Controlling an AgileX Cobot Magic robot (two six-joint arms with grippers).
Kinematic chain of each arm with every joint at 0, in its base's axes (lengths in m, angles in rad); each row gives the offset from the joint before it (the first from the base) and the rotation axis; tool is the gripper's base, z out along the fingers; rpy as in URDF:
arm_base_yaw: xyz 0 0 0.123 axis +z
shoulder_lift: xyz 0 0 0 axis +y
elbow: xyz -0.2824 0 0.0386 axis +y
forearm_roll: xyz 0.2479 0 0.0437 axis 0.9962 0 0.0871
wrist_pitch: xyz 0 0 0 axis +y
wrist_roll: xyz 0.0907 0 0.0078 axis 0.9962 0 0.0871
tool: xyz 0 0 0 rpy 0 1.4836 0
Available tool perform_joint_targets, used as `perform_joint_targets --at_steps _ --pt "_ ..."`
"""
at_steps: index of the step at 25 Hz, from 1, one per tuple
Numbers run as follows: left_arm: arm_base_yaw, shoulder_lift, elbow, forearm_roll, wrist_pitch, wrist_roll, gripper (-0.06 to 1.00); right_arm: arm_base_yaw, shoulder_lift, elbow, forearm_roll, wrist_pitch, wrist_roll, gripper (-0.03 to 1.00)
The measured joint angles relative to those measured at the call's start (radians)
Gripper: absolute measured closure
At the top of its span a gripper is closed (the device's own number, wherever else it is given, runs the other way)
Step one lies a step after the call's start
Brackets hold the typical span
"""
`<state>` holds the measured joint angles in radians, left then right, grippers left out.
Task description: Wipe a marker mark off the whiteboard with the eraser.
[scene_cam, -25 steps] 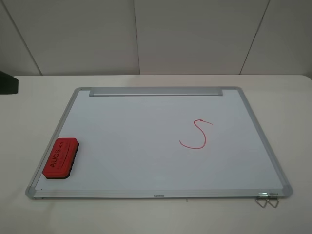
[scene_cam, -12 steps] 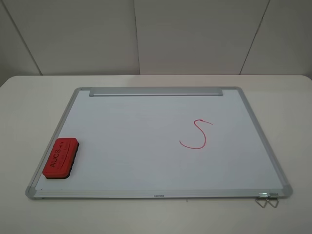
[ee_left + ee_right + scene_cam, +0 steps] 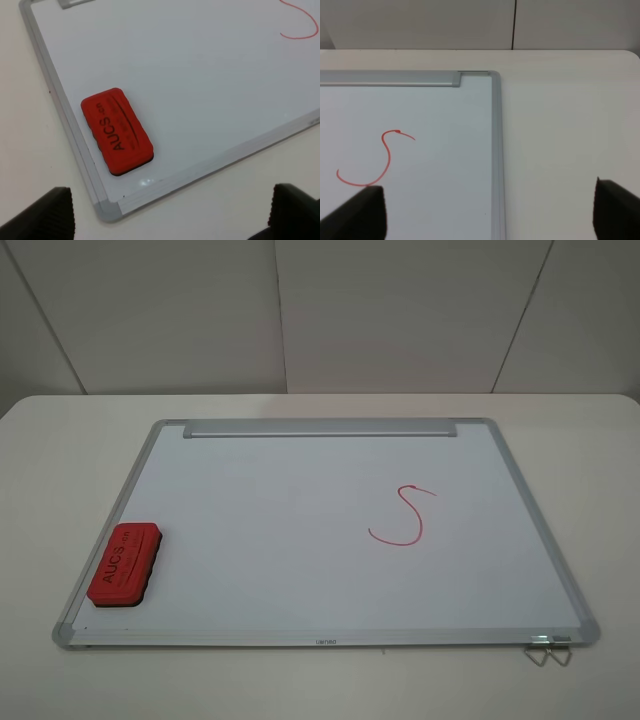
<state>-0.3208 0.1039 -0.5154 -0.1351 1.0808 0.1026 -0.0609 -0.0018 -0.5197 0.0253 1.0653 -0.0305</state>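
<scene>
Left arm gone from high view since a second ago. Both tools wide open, empty. Eraser [image 3: 125,565] lay on whiteboard [image 3: 300,470] near-left corner; only red S-shaped mark [image 3: 402,515] visible, unwiped.

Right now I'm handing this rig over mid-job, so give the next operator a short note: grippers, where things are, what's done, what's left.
Left gripper: open, empty, above the board's near left corner, clear of the eraser.
Right gripper: open, empty, over the board's right side.
Eraser: lies flat on the whiteboard by its left edge, red top up.
Marks: only a red S shows; no R is visible.
Done: the R looks wiped away.
Left: probably nothing; leave the S alone.
</scene>
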Motion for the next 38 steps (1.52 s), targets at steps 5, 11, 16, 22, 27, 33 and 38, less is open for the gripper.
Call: perform_joint_targets --at_steps 5,11,16,22,27,33,38 --pt "0.000 -0.070 0.007 -0.002 -0.015 0.006 0.17 0.000 0.000 0.000 0.000 0.000 0.000 0.26" --pt "0.000 -0.106 0.008 -0.002 -0.017 0.006 0.17 0.000 0.000 0.000 0.000 0.000 0.000 0.26" --pt "0.000 -0.110 0.008 -0.002 -0.018 0.006 0.17 0.000 0.000 0.000 0.000 0.000 0.000 0.26" --pt "0.000 -0.110 0.008 -0.002 -0.018 0.006 0.17 0.000 0.000 0.000 0.000 0.000 0.000 0.26" --pt "0.062 -0.110 0.008 -0.003 -0.018 0.006 0.17 0.000 0.000 0.000 0.000 0.000 0.000 0.26" --pt "0.209 -0.110 0.008 -0.003 -0.018 0.006 0.17 0.000 0.000 0.000 0.000 0.000 0.000 0.26" --pt "0.277 -0.110 0.008 -0.003 -0.019 0.006 0.17 0.000 0.000 0.000 0.000 0.000 0.000 0.26"
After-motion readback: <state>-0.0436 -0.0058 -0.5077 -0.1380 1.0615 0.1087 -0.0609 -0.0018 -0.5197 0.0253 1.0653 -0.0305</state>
